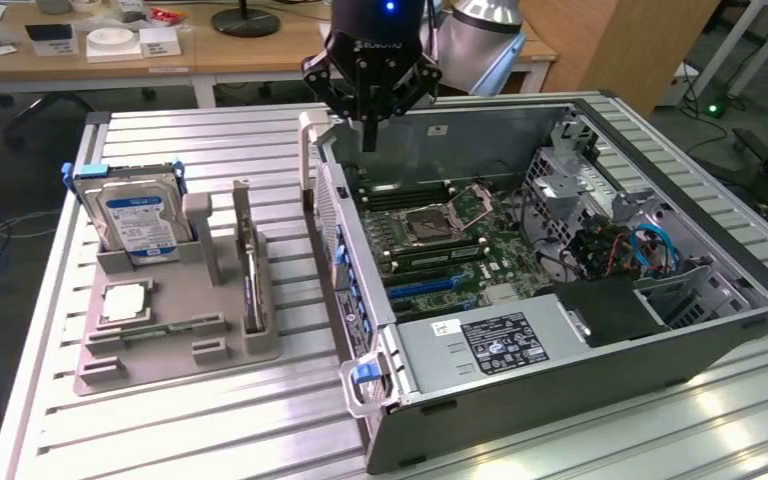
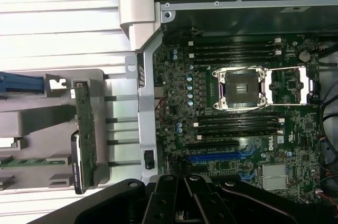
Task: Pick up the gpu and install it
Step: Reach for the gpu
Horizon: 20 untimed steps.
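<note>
1. The gripper (image 1: 368, 142) hangs in the upper middle of the exterior view. Its fingers are clenched together into one dark prong and grasp nothing.
2. It stands over the far edge of the open computer case (image 1: 558, 400), clear of the motherboard (image 1: 478, 255) lying inside.
3. The gpu (image 1: 245, 262) is not yet installed. It stands on edge in a slot of the grey holder (image 1: 144, 368), in the exterior view's left half, outside the case and well apart from the gripper.
4. The same holder carries a blue-labelled hard drive (image 1: 137, 222), upright, on the exterior view's left of the gpu.
5. A square silver chip (image 1: 125, 300) lies flat in the holder below the drive in the frame. A memory stick (image 1: 157, 330) lies in a groove just beside the chip.
6. On the motherboard, the metal-framed CPU socket (image 1: 440, 215) sits near the frame's centre, and a blue expansion slot (image 2: 216, 156) runs across the board.
7. A labelled power supply (image 1: 491, 345) occupies the case's near corner, lower centre of the exterior view.
8. Holder and case rest on a ribbed metal table (image 1: 157, 440).
</note>
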Motion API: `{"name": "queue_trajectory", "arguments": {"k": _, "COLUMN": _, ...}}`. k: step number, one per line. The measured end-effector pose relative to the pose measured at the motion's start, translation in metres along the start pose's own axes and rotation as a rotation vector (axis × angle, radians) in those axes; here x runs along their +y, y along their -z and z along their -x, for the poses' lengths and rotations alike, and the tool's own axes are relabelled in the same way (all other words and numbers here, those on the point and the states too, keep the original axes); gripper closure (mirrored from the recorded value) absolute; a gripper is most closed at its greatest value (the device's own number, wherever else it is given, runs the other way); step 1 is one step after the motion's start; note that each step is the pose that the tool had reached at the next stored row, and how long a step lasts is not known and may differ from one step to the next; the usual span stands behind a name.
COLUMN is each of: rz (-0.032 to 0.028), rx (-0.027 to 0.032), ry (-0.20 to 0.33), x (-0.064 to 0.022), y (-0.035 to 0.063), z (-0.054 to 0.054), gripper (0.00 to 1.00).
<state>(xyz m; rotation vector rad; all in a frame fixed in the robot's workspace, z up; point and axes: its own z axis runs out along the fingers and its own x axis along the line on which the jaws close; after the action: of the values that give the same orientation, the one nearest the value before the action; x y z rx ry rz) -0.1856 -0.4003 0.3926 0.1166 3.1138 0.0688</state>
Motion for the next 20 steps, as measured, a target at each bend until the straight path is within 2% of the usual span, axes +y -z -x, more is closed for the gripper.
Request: {"name": "queue_trajectory", "arguments": {"k": 20, "rz": 0.0000, "rx": 0.0002, "ry": 0.000, "x": -0.0025, "y": 0.0001, "z": -0.020, "gripper": 0.89}}
